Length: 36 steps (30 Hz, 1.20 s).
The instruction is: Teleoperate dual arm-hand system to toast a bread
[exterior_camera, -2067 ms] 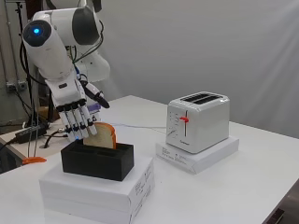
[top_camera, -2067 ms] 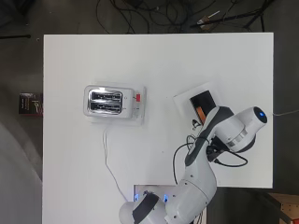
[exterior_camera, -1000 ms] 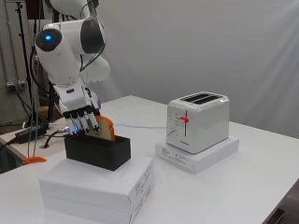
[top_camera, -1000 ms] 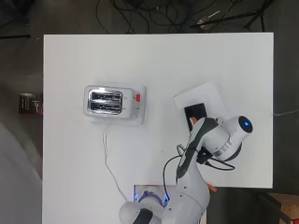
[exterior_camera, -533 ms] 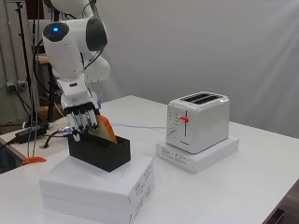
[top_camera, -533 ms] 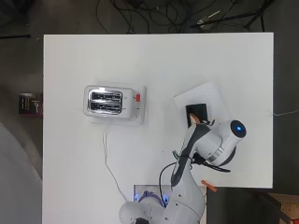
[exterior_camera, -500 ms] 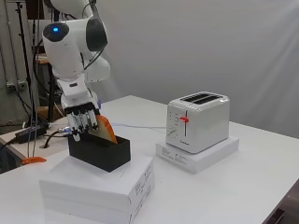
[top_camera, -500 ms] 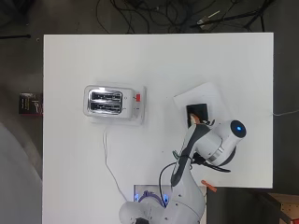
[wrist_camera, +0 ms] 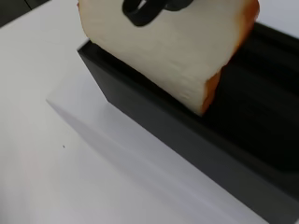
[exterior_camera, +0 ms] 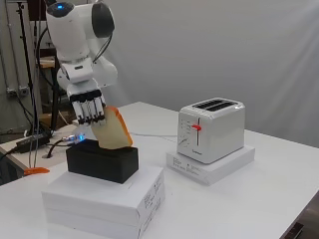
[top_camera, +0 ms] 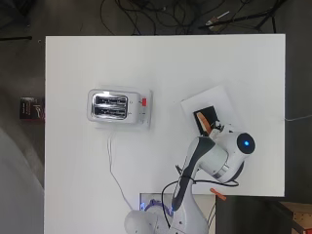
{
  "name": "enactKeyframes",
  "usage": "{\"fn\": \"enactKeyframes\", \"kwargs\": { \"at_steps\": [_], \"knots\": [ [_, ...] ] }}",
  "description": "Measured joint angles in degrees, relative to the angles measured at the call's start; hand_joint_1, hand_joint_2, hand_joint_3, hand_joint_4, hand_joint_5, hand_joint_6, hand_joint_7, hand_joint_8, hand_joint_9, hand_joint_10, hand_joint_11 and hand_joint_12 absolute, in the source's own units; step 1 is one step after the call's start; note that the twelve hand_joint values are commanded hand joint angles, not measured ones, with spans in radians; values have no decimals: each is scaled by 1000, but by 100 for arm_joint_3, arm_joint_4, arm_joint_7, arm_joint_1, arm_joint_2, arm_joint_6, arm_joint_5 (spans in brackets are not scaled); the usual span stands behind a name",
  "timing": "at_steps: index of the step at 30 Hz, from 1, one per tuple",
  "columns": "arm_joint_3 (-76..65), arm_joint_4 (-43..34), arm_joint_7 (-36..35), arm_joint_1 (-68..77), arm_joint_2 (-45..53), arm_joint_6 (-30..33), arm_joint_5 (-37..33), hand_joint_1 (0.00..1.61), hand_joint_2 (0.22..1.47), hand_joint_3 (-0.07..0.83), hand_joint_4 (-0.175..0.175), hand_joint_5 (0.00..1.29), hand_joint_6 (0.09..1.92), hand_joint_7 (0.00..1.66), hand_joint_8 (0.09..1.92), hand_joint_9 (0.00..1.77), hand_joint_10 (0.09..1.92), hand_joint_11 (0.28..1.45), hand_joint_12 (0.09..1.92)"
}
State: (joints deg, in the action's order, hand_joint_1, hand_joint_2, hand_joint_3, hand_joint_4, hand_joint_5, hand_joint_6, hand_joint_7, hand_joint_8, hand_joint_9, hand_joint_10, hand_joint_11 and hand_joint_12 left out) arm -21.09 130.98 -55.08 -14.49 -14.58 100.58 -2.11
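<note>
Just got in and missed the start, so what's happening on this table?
A robot arm is fetching bread for toasting. Its hand grips a slice of bread and holds it tilted, with the lower end at the top of a black holder. The holder sits on a white box. The toaster stands apart on another white box, both slots empty and its red lever up. The bread has not yet reached the toaster.

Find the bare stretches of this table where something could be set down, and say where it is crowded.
Bare: the table beyond the toaster, and between toaster and black holder. Crowded: the holder, where the hand grips the bread slice.
</note>
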Motion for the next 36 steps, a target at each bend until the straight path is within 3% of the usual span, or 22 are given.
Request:
{"fn": "enactKeyframes", "kwargs": {
  "at_steps": [5, 12, 15, 17, 24, 36],
  "knots": [
    [145, -43, 66, -8, -457, 33, 16, 1402, 1018, 0, -175, 898, 962, 1365, 197, 1363, 581, 695, 655],
    [375, -194, 161, -4, -905, -97, 60, 1404, 1015, 0, -175, 901, 927, 1409, 113, 1362, 599, 679, 739],
    [469, -249, 129, 4, -989, -142, 104, 1304, 1043, -1, -175, 922, 972, 1440, 196, 1460, 219, 667, 800],
    [510, -268, 47, 16, -1010, -163, 128, 1284, 1055, 0, -175, 909, 996, 1403, 303, 1510, 87, 661, 822],
    [573, -422, -489, 82, -988, -451, 143, 1274, 1070, 0, -175, 879, 1040, 1347, 423, 1518, 87, 656, 831],
    [928, -914, -1369, 255, -645, -781, -10, 1267, 1084, 0, -175, 850, 1117, 1311, 465, 1469, 87, 647, 752]
  ]
}}
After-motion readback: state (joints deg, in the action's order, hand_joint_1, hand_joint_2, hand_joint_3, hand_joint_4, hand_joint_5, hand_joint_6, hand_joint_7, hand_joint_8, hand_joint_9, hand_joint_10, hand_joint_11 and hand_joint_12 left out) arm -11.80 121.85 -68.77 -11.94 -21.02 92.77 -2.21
